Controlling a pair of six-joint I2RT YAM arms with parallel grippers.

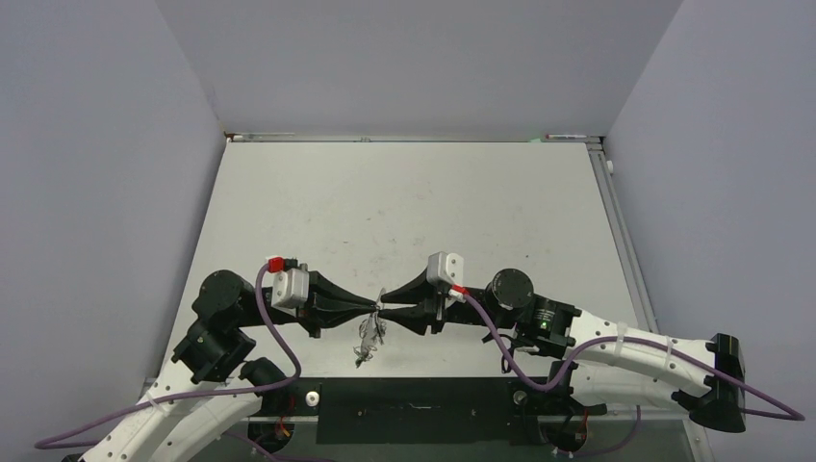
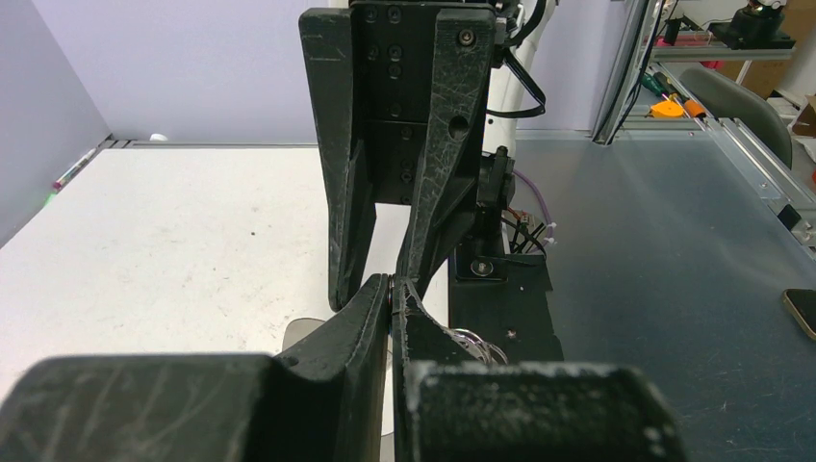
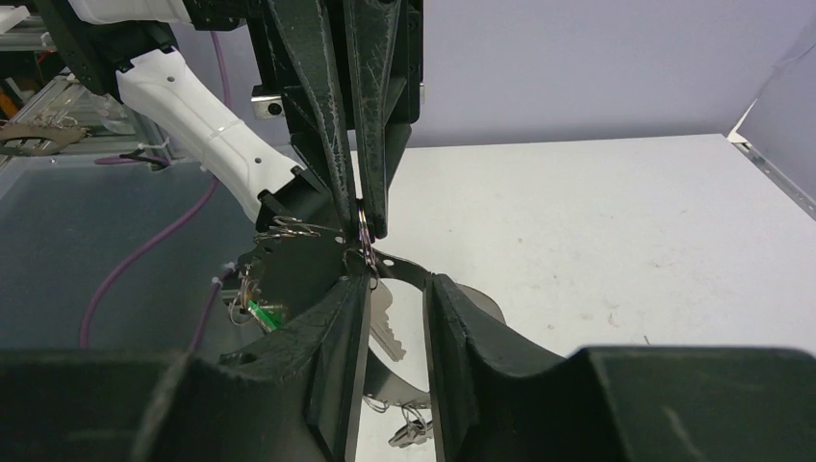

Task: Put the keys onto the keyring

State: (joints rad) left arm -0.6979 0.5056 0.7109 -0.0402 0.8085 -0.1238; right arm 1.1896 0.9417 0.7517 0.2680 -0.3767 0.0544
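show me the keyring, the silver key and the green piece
keyring (image 3: 363,231): right wrist view, on the ring's rim
silver key (image 3: 382,325): right wrist view, on its blade
green piece (image 3: 258,310): right wrist view, on its middle

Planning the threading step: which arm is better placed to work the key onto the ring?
Right. The right gripper has open jaws straddling the silver key; the left gripper is shut on the keyring.

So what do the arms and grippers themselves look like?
Left arm and right arm: white links, black joints, purple cables. Left gripper and right gripper: black, two tapered scuffed fingers each, a grey camera box with a red tag behind.
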